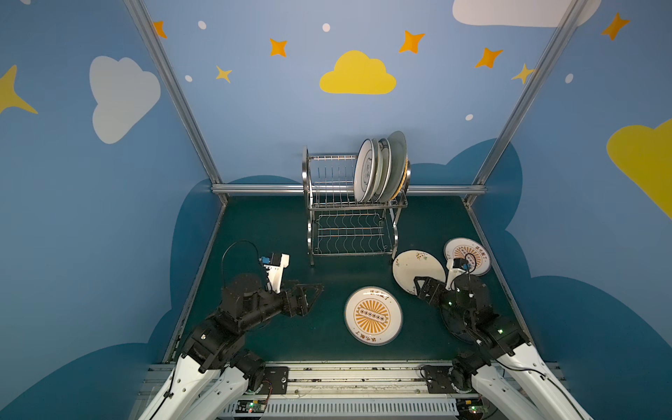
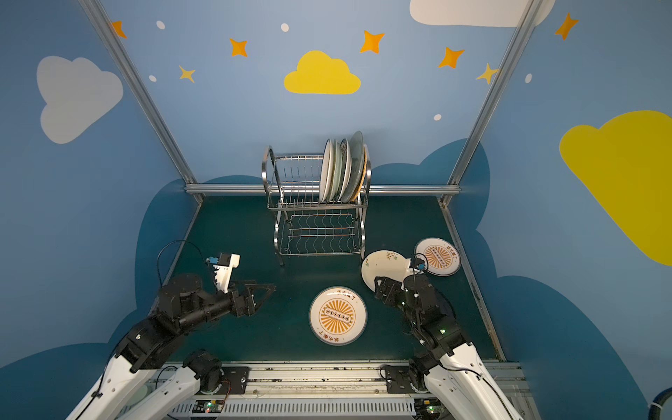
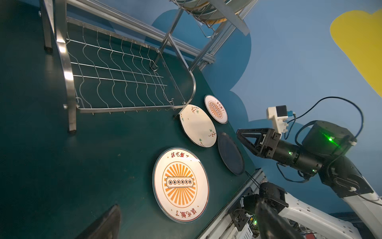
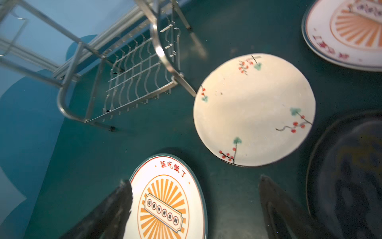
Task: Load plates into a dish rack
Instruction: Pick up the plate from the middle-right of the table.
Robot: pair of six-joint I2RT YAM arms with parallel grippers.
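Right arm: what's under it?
A dark navy plate, lying flat beside the cream sprigged plate. In both top views the right arm covers most of it; the left wrist view shows it better.

Several plates (image 1: 367,171) stand upright in the dish rack (image 1: 350,208); four more lie flat nearby.

The dark green table (image 1: 262,236) carries the steel dish rack (image 1: 310,236) at upper centre of a top view, a large sunburst plate (image 1: 373,315) flat at lower centre, and, to the right, a cream sprigged plate (image 1: 416,269), a smaller sunburst plate (image 1: 472,251) and a dark navy plate (image 3: 230,153) close together.
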